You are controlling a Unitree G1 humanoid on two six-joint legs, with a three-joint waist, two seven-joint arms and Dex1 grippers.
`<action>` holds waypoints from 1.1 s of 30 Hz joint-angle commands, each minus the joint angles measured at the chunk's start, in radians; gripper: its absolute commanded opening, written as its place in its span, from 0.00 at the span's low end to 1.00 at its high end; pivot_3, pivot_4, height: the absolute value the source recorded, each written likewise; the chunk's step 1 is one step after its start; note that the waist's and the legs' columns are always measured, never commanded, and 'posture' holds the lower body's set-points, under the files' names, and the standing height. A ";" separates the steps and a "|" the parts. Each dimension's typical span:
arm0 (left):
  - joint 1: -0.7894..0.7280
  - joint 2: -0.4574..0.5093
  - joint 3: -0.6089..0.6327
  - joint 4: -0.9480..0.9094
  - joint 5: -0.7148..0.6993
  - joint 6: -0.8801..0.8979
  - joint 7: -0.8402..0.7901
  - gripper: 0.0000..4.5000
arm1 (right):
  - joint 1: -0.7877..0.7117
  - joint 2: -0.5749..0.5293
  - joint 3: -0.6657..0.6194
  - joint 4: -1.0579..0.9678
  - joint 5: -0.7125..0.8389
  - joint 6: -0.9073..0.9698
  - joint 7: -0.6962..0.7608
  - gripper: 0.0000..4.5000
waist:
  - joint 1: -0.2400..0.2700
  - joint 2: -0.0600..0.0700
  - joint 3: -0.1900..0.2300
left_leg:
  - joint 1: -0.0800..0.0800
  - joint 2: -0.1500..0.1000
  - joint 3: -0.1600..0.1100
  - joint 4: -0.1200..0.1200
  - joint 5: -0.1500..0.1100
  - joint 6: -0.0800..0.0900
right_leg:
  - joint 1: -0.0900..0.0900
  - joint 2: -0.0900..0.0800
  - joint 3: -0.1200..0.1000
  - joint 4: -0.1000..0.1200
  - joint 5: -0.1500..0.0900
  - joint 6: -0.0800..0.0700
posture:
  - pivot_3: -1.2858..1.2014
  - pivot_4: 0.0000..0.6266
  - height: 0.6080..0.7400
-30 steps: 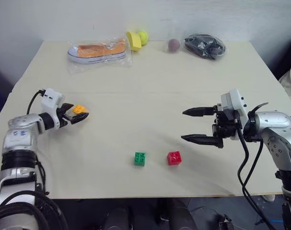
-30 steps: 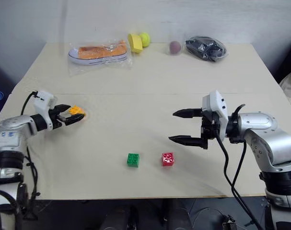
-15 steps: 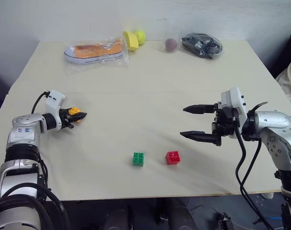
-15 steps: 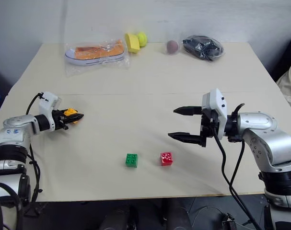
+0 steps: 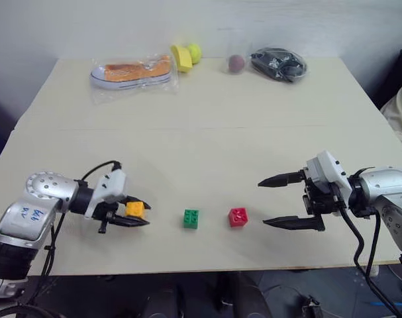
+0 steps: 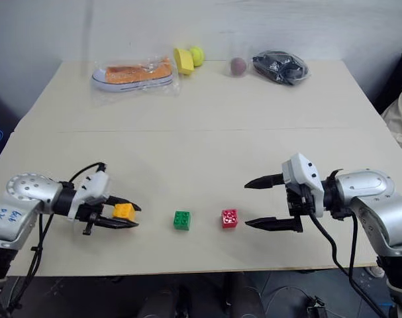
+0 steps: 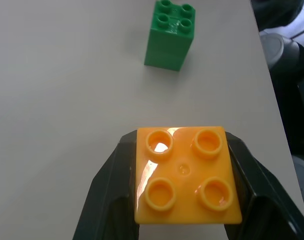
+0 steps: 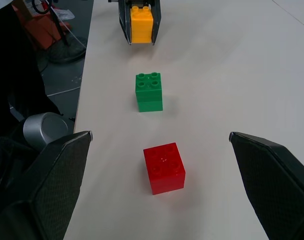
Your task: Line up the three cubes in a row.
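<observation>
My left gripper point(image 5: 142, 213) is shut on the orange-yellow cube point(image 6: 124, 211), studs up, low over the table near its front edge. In the left wrist view the cube point(image 7: 184, 182) sits between both black fingers. The green cube point(image 5: 192, 218) stands on the table a short way to the right of the held one, and the red cube point(image 5: 238, 216) stands right of the green. All three lie roughly along one line in the right wrist view. My right gripper point(image 5: 263, 203) hangs open just right of the red cube point(image 8: 164, 167), with nothing between its fingers.
Along the table's far edge lie a bagged orange shoe point(image 5: 131, 69), a yellow cup-shaped object point(image 5: 183, 57), a yellow-green ball point(image 5: 197, 50), a dark ball point(image 5: 236, 62) and a bag of black items point(image 5: 278, 63). The cubes sit close to the front edge point(image 5: 207, 270).
My left gripper shut on the orange-yellow cube at the left middle of the table and carried it toward the front, beside the green cube. My right gripper dropped slightly toward the front edge.
</observation>
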 commanded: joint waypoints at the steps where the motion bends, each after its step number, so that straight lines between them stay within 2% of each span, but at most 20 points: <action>1: -0.036 -0.014 -0.027 0.065 0.048 -0.102 -0.008 0.34 | 0.018 -0.027 -0.043 -0.030 0.001 -0.025 0.012 1.00 | 0.001 0.000 0.000 | 0.000 0.000 0.000 0.000 0.000 0.000 | 0.000 0.000 0.000 0.000 0.000 0.000 | 0.52 0.24 1.00; 7: -0.060 -0.046 -0.059 0.166 0.093 -0.216 -0.014 0.34 | 0.040 -0.026 -0.051 -0.036 -0.008 -0.034 0.004 1.00 | 0.000 0.000 0.000 | -0.001 0.000 0.001 0.000 -0.001 0.001 | 0.000 0.000 -0.002 -0.002 0.000 0.000 | 0.52 0.24 1.00; 16: -0.049 -0.050 -0.058 0.161 0.075 -0.220 -0.024 0.34 | 0.054 -0.023 -0.056 -0.047 -0.009 -0.033 -0.008 1.00 | 0.001 0.000 0.000 | -0.001 0.000 0.000 0.000 -0.001 0.001 | 0.000 0.000 -0.002 -0.002 0.000 0.000 | 0.52 0.24 1.00; 21: -0.033 -0.035 -0.038 0.132 0.049 -0.169 -0.026 0.71 | 0.075 -0.042 -0.040 -0.034 -0.057 -0.081 0.017 1.00 | 0.001 0.000 0.000 | -0.001 0.000 0.000 0.000 -0.001 0.001 | 0.000 0.000 -0.002 -0.002 0.000 0.000 | 0.52 0.24 1.00; 25: 0.008 0.032 0.042 0.087 0.003 -0.142 -0.043 0.96 | 0.079 -0.059 -0.059 -0.011 -0.056 -0.092 0.037 1.00 | -0.002 0.000 0.000 | -0.001 0.000 0.000 0.000 -0.001 0.001 | 0.000 0.000 -0.001 -0.002 0.000 0.000 | 0.52 0.24 1.00; 26: 0.027 0.064 0.089 0.068 -0.026 -0.119 -0.052 0.99 | 0.077 -0.072 -0.071 0.006 -0.055 -0.095 0.052 1.00 | -0.003 0.000 0.000 | -0.001 0.001 0.000 0.000 -0.001 0.001 | 0.000 0.000 -0.001 -0.002 0.000 0.000 | 0.52 0.24 1.00; 33: 0.180 0.250 0.422 -0.083 -0.238 0.146 -0.109 0.99 | 0.091 -0.170 -0.150 0.111 -0.023 -0.087 0.179 1.00 | -0.001 0.000 0.000 | -0.001 0.002 0.000 0.000 -0.001 0.001 | 0.000 0.000 -0.001 -0.003 0.000 0.000 | 0.52 0.24 1.00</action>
